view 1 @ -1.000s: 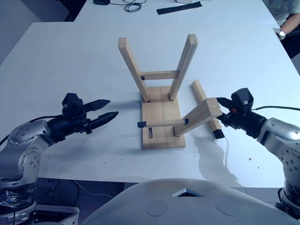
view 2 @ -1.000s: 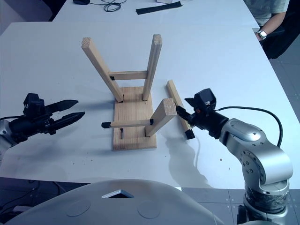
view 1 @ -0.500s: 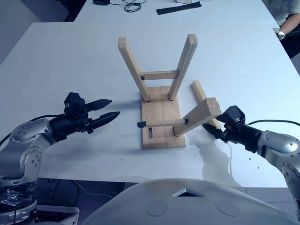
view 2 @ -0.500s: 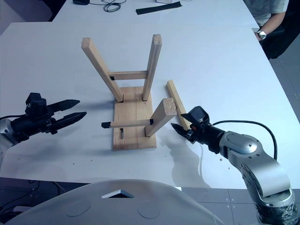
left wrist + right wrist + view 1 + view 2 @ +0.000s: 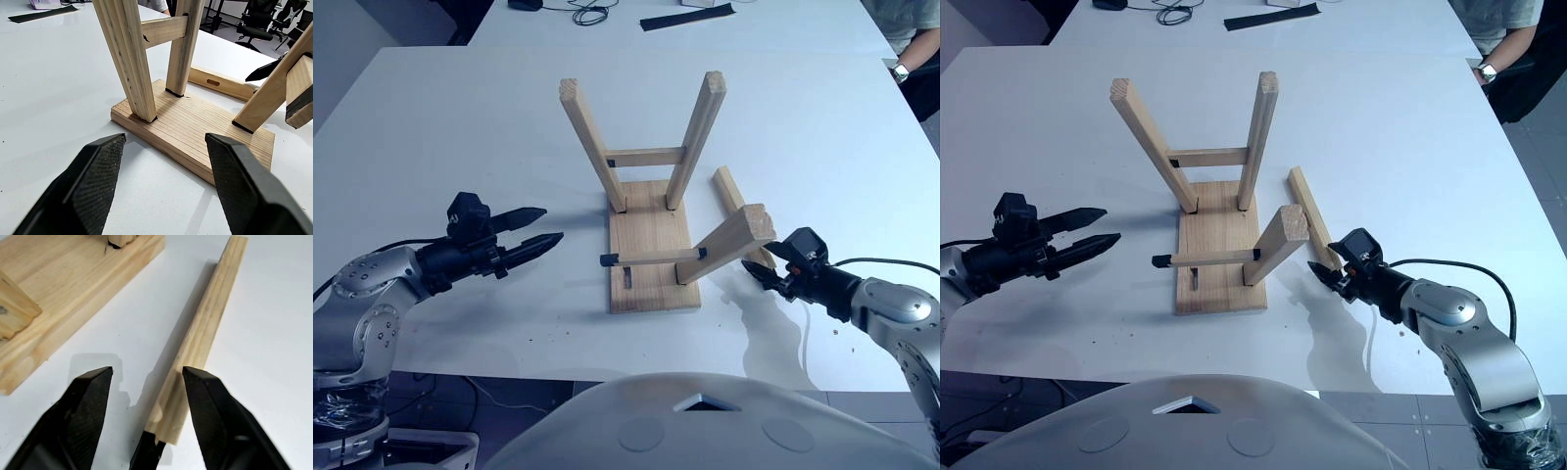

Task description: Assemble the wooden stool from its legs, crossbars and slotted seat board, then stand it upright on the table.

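My right claw (image 5: pixel 145 377) gaped over the near end of the loose leg (image 5: pixel 205 328), ready to lift it from beside the seat board (image 5: pixel 651 245) (one slot unfilled); my left claw (image 5: pixel 165 139) hung open, well apart.

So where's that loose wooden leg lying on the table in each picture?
Left eye view: right of centre, loose leg beside the seat board.
Right eye view: same, right of centre.
Left wrist view: beyond the board.
Right wrist view: just ahead of the right hand, leg at.
Shared landmark: the seat board.
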Controlling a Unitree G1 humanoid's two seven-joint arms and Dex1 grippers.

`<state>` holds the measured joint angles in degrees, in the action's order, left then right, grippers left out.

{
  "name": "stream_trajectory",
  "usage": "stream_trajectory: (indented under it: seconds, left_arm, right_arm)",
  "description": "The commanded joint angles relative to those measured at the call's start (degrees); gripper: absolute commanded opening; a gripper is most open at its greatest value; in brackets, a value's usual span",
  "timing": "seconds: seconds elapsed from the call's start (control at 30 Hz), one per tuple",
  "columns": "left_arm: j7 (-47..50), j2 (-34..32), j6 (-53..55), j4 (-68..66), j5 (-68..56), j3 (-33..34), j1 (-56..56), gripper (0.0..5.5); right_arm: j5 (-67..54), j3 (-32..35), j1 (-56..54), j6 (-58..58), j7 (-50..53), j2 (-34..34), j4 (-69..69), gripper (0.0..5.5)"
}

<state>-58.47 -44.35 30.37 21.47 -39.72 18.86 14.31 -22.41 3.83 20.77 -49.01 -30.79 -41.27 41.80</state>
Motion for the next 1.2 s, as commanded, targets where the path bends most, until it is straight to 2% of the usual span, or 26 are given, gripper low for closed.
stream_trajectory:
  seconds: [0.03, 0.53, 0.73, 1.2]
  left_arm:
    - [-0.17, -0.78, 0.32, -0.2, 0.17, -0.22, -0.49, 3.01]
    - [-0.29, -0.91, 0.28, -0.3, 0.37, -0.62, -0.87, 3.01]
    - [-0.31, -0.89, 0.24, -0.27, 0.37, -0.62, -0.83, 3.01]
    - [-0.63, -1.19, 0.34, -1.04, 0.8, -2.3, -2.57, 3.01]
  right_arm:
    - [0.74, -0.22, 1.27, 0.56, -0.4, -0.49, -1.73, 2.65]
    - [-3.74, 4.98, 1.55, 0.5, -4.17, 0.74, -14.95, 0.43]
    - [-7.3, 6.69, -0.19, -1.18, -4.89, 0.5, -17.69, 0.39]
    - [-3.73, 2.4, -6.05, -0.49, -4.04, -0.97, -34.15, 0.39]
